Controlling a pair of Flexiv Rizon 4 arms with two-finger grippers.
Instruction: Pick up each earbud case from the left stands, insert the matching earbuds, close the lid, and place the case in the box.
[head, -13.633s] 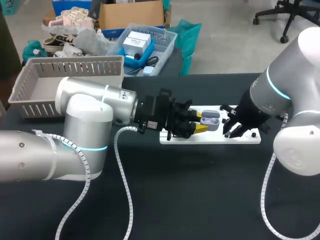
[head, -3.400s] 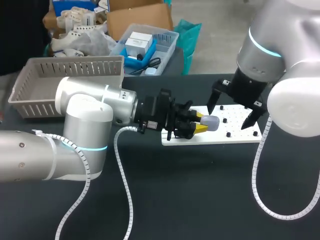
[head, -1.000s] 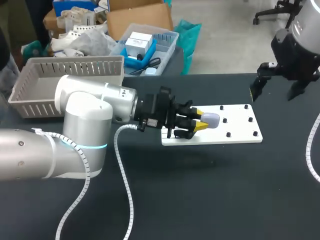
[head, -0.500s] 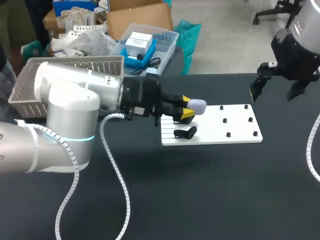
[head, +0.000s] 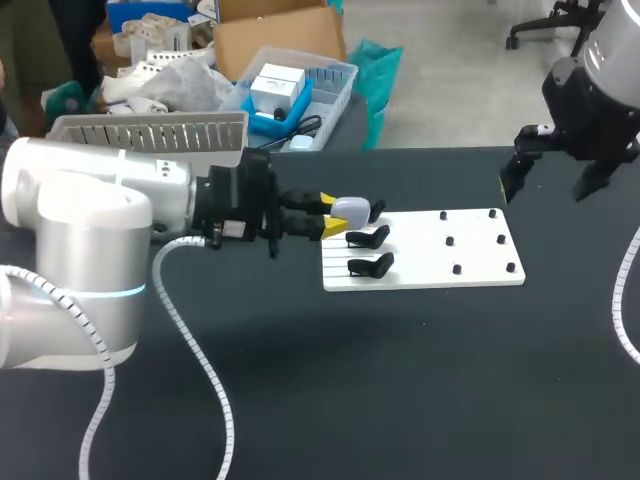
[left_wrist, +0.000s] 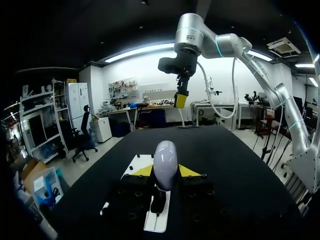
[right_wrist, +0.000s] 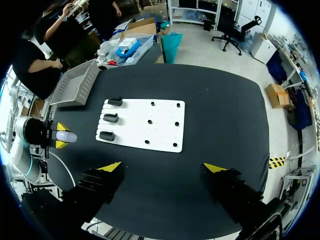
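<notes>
Earbud case (head: 350, 209), a pale lavender pebble with its lid down, sits pinched between the yellow tips of the left gripper (head: 335, 215), which is clamped on it from both sides; the left wrist view shows the case (left_wrist: 166, 162) standing upright between those tips. It is held off the table near the stand end of the white board (head: 420, 278), on the side toward the grey slatted basket (head: 150, 130) that serves as the box. From the right wrist view all three black stands (right_wrist: 110, 118) on the board are bare, and no other case shows anywhere on the table. The small black pegs (head: 450, 241) on the board's other half appear to carry nothing, though they are too small to be sure. Whether the earbuds are inside the shut case cannot be seen. The right gripper (head: 548, 185) hangs high over the far right of the table with its fingers spread wide and nothing between them, well apart from the board. By my reading the picking, loading and lid-closing are done for this case, and what remains is carrying it across to the basket and letting go inside. The basket's inside is in open view from the right wrist, and I see no cases lying there.
</notes>
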